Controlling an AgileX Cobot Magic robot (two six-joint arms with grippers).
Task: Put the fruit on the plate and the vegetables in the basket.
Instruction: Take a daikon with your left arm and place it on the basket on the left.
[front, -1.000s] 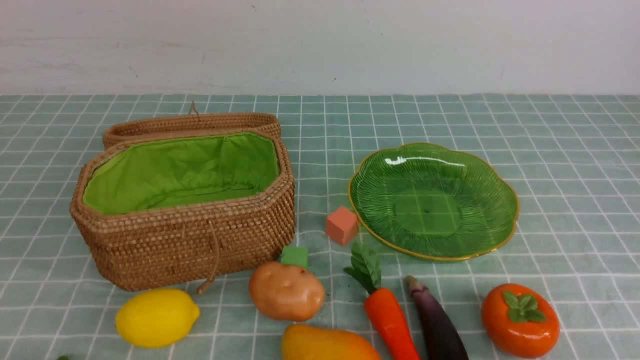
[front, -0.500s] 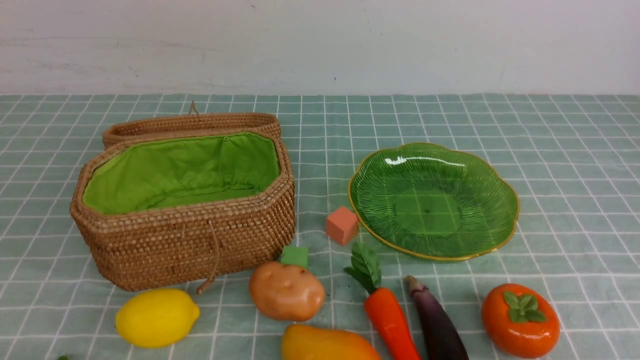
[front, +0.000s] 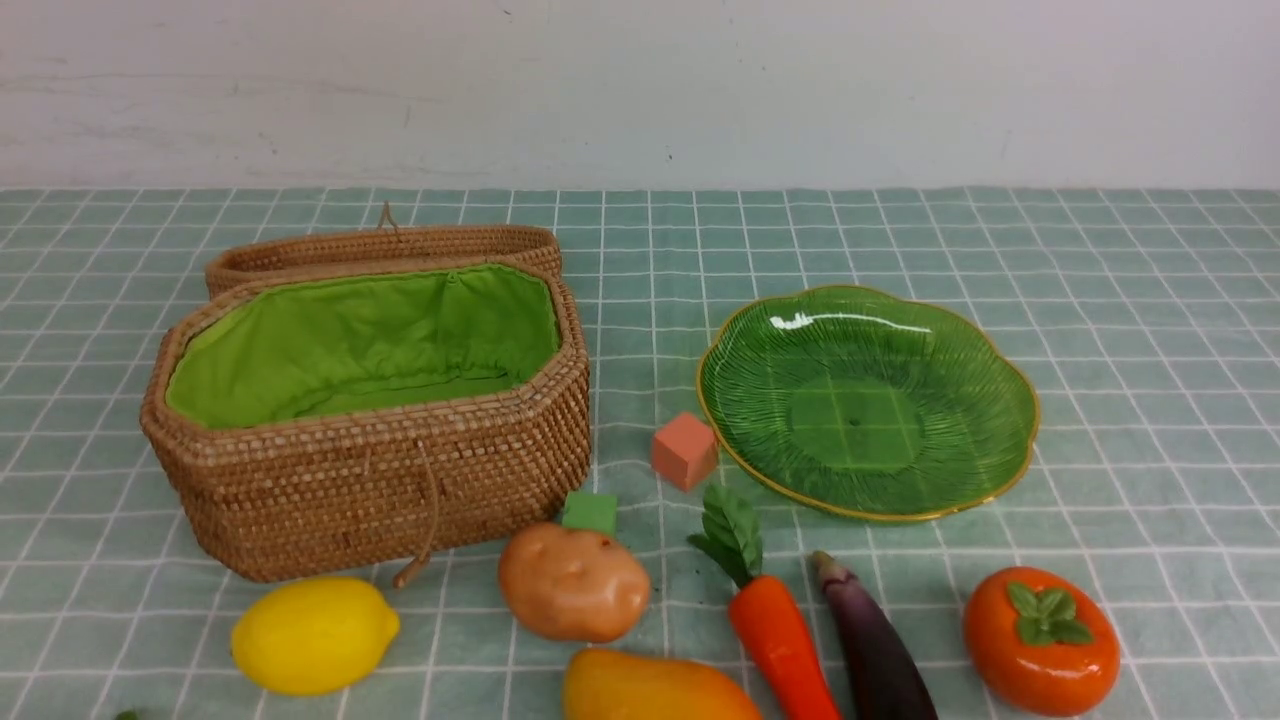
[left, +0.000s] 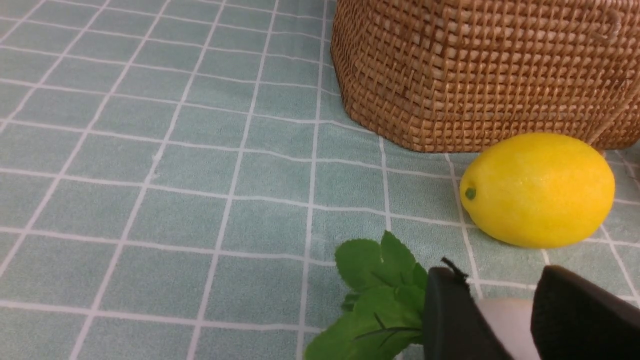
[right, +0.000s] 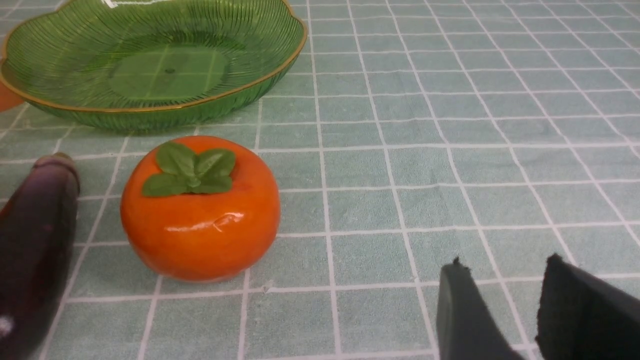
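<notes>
The open basket (front: 370, 480) stands at the left and the empty plate (front: 860, 400) at the right. In front lie the lemon (front: 313, 635), potato (front: 573, 582), mango (front: 650, 690), carrot (front: 780, 640), eggplant (front: 875, 650) and persimmon (front: 1040, 640). Neither gripper shows in the front view. My left gripper (left: 497, 272) is open low over the white radish (left: 380, 290), whose body shows in the gap, near the lemon (left: 537, 190). My right gripper (right: 505, 261) is open and empty over bare cloth, beside the persimmon (right: 200, 215).
The basket's woven lid (front: 380, 248) leans behind it. A salmon cube (front: 685, 450) sits by the plate's near-left edge and a green cube (front: 590, 512) behind the potato. A checked green cloth covers the table up to a white wall.
</notes>
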